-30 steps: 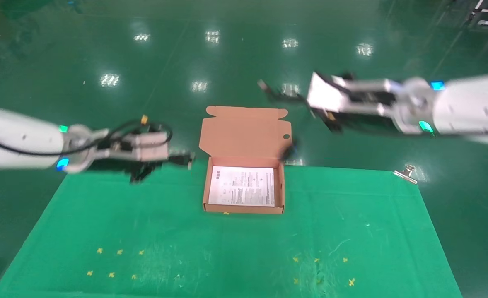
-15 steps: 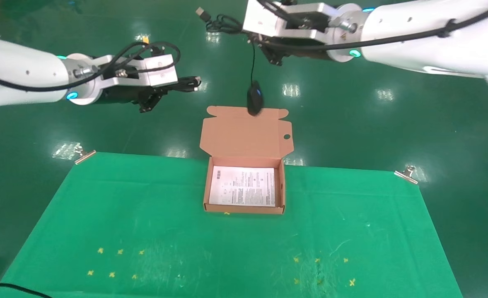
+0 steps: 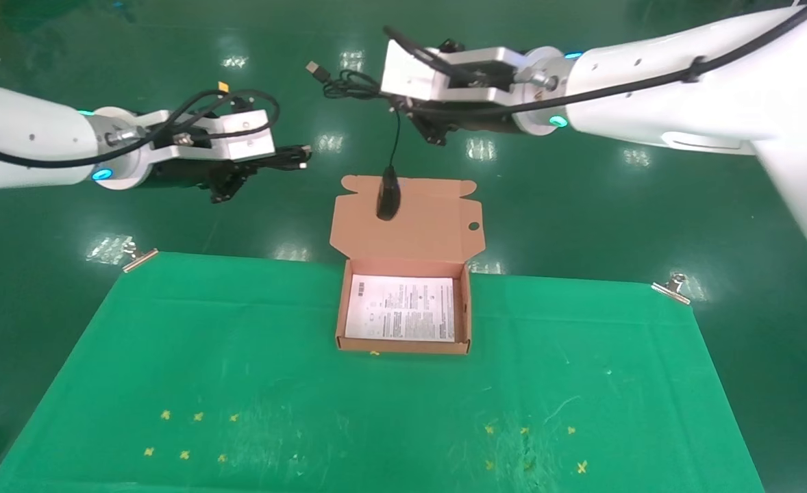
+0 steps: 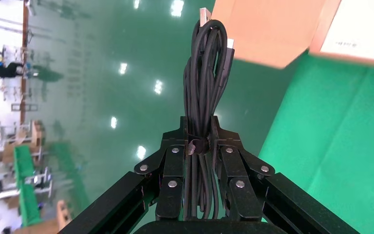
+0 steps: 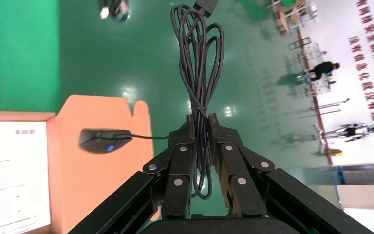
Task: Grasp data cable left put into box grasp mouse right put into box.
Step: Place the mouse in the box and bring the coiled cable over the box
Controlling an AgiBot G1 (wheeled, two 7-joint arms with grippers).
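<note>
Left cable [image 4: 205, 87] bundle's lower loops hidden.

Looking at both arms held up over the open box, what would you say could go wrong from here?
The right gripper clamps only the cord bundle, so the mouse dangles freely before the lid; it could swing, hit the flap or land outside the box. The coiled cord may spill over the shallow wall. The left gripper holds the data cable, whose projecting plug ends might snag the rim.
</note>
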